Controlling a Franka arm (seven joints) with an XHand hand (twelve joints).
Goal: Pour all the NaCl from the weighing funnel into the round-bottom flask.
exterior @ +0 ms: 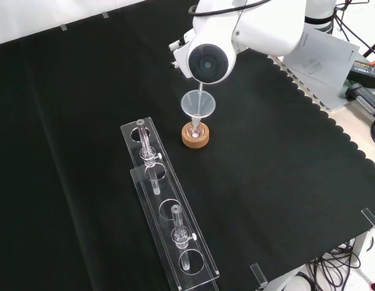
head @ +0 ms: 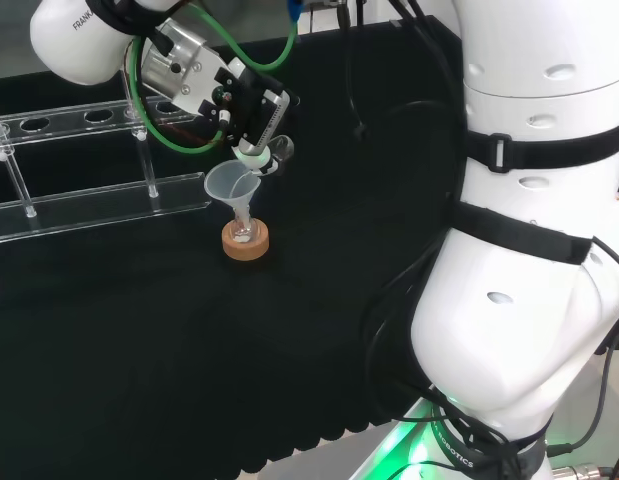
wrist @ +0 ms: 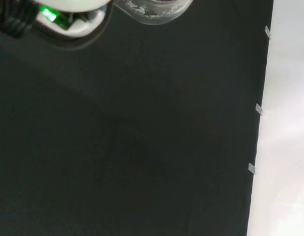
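Now, in the head view, you have a clear acrylic tube rack point(head: 89, 205) at the left. Right of it the black and white hand point(head: 244, 110) curls its fingers round what looks like the clear glass weighing funnel point(head: 274, 152), tipped over a clear plastic cone funnel point(head: 232, 186) seated in the small round-bottom flask point(head: 245, 234) on its cork ring stand point(head: 246, 243). Some writing is legible.

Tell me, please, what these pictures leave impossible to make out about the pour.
- Front view: the arm's white link with its grey cap covers the robot hand.
- Head view: the robot hand shows, but its hold on the weighing funnel is too small to judge.
- Both views: the flask on the cork ring is clear glass; its contents cannot be told.
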